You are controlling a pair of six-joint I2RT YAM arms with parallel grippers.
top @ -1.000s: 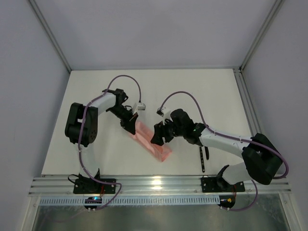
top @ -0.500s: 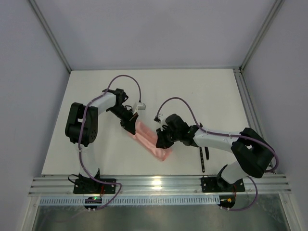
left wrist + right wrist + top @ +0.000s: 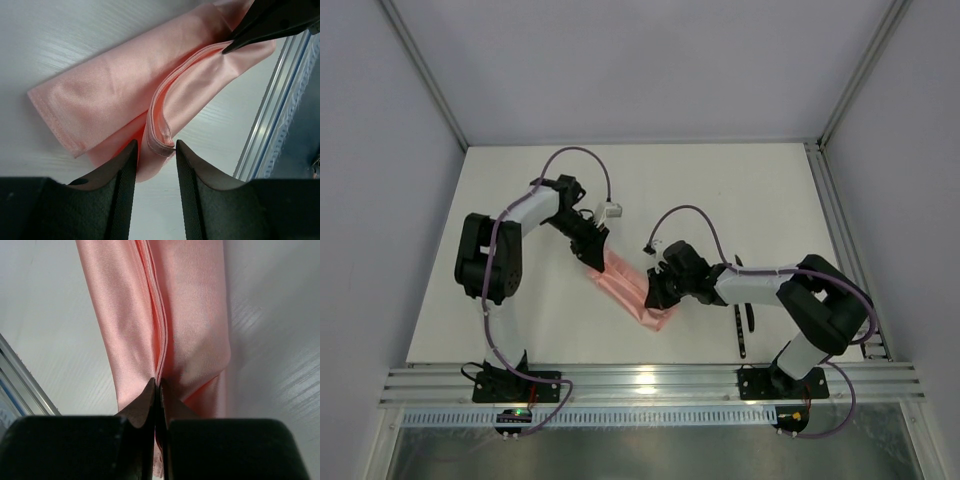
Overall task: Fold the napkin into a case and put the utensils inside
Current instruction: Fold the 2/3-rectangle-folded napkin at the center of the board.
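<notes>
Pinching the layered hem of the case (image 3: 192, 315), the right claw (image 3: 157, 386) is fully closed. Its two fingers meet tip to tip, with the stacked pink edges caught between them. The hem runs straight away from the tips as a narrow seam, with smooth cloth on either side of it.

The left claw (image 3: 155, 150) stands partly open at the other end of the case. Its fingers (image 3: 122, 185) are apart, and the curled rim of the top layer sits in the gap between their tips. The rim lies close against one tip, but nothing is clamped. From this claw the case stretches ahead along the desk (image 3: 740, 200) as a flat, tapered fold. At its far end the right claw's dark fingertips (image 3: 265, 22) show, nipping the same raised edge. That edge arches up slightly between the two claws, so the pocket gapes a little.

Counted, there are two claws and one case, with both claws on it. The utensils (image 3: 740, 335) lie on the desk well apart from the case. They are to the right of the right claw, past its forearm and nearer the arm bases. They show as a thin dark bar with a shorter dark piece just beside it, too small to count for certain.
</notes>
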